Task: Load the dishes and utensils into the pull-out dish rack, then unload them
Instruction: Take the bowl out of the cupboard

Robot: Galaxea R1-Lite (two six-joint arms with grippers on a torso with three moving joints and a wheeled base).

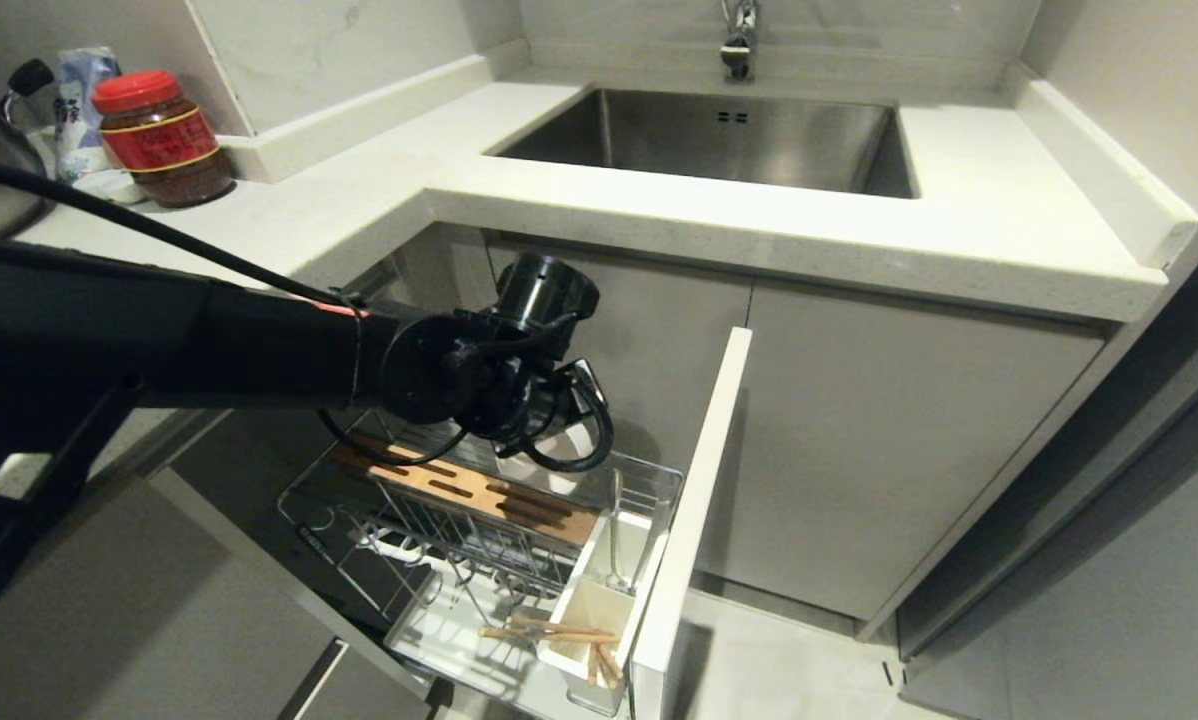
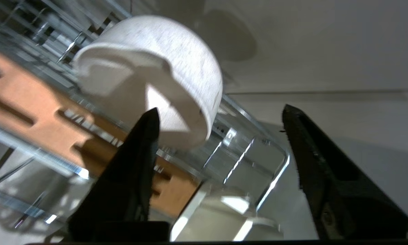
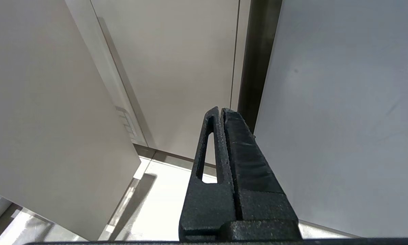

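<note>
Matt speckled bowl (image 2: 176,68), chrome wire rack (image 1: 479,530), wooden strip (image 1: 479,492)

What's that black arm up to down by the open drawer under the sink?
The robot's left gripper hangs open over the back of the pull-out dish rack, beside a cream-white bowl lying on its side on the wires. Chopsticks rest across the white cutlery box. The right gripper is shut, parked away by the cabinets.

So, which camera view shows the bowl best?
The left wrist view. There the bowl looms large, lying tilted on the rack by the wooden strip, between and beyond the open fingers. In the head view the left arm hides nearly all of it. The right wrist view shows only cabinet panels, the floor and the shut gripper.
</note>
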